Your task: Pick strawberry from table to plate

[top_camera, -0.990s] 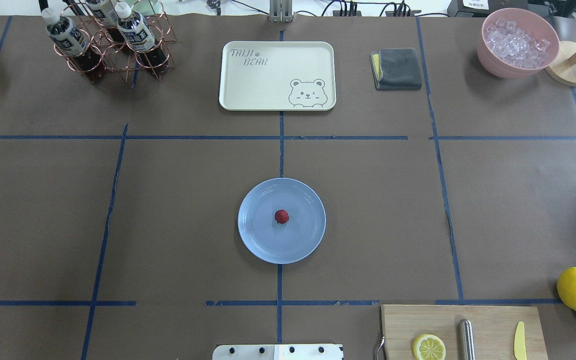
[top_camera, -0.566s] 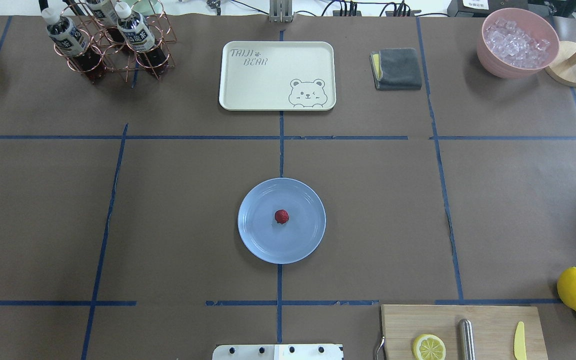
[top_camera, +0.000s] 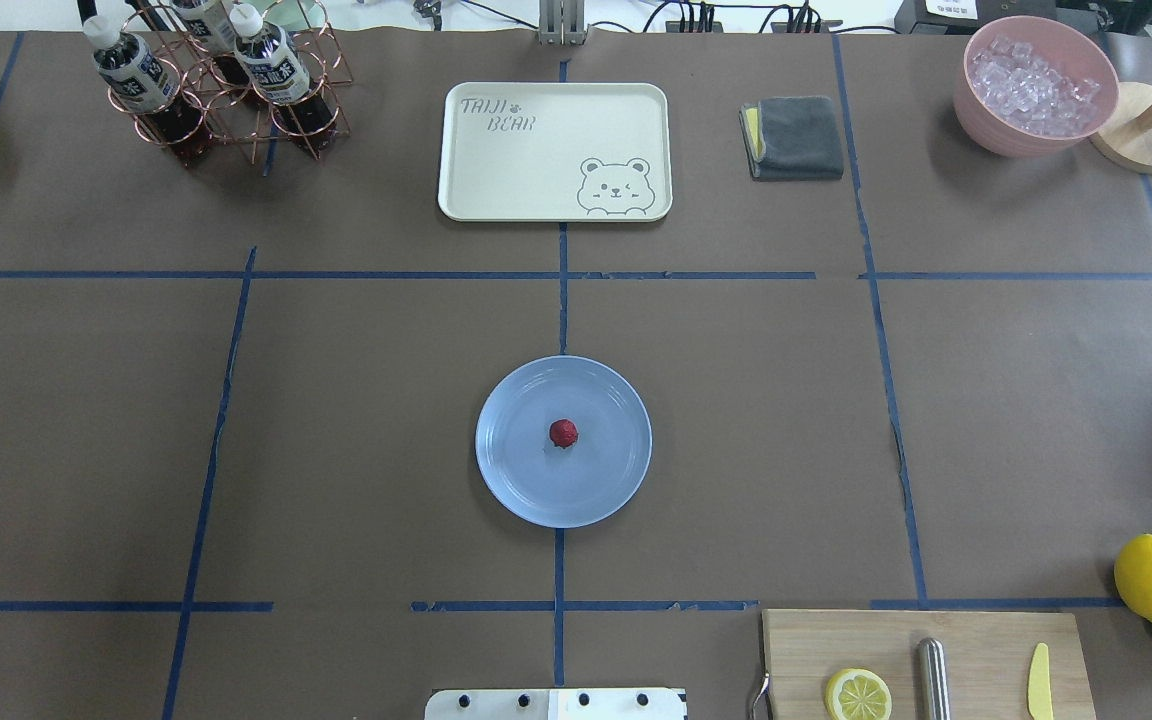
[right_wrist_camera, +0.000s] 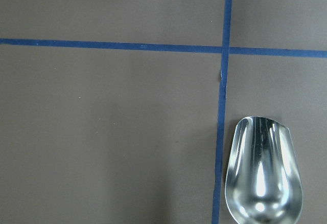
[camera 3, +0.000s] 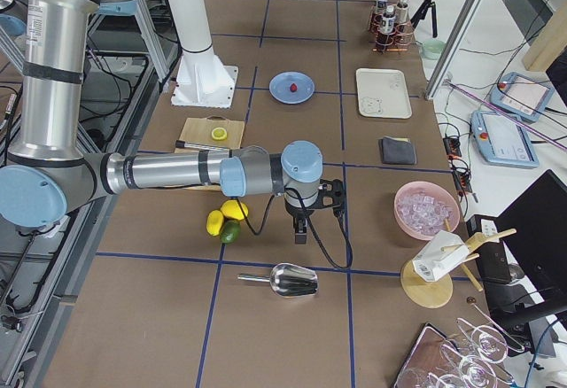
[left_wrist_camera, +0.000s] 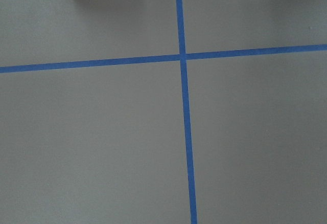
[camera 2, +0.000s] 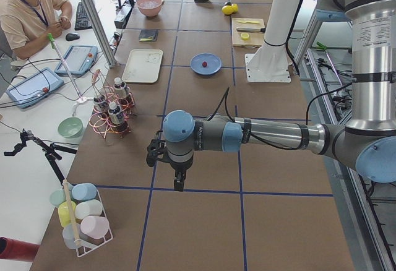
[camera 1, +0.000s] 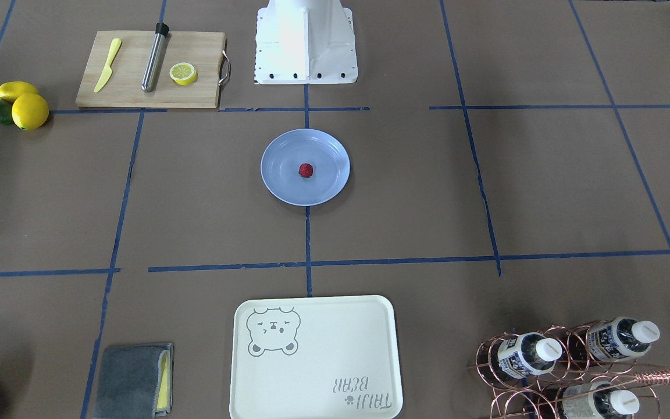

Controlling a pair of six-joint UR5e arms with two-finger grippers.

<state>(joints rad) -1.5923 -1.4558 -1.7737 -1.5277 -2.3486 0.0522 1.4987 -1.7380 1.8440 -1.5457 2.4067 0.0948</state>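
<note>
Strawberry (top_camera: 563, 433) sits centre of plate (top_camera: 616, 485); task looks done. My left gripper (camera 2: 178, 183) and right gripper (camera 3: 302, 234) hang far from plate. Open or closed: can't tell.

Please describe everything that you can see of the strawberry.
The strawberry is a tiny, dark-red, roundish berry, and its surface looks slightly bumpy. It lies near the middle of the light-blue plate, resting on the plate's flat inner part, well away from the rim. Only the plate touches it; nothing holds or covers it. At this size no leaves or stem can be made out.
</note>
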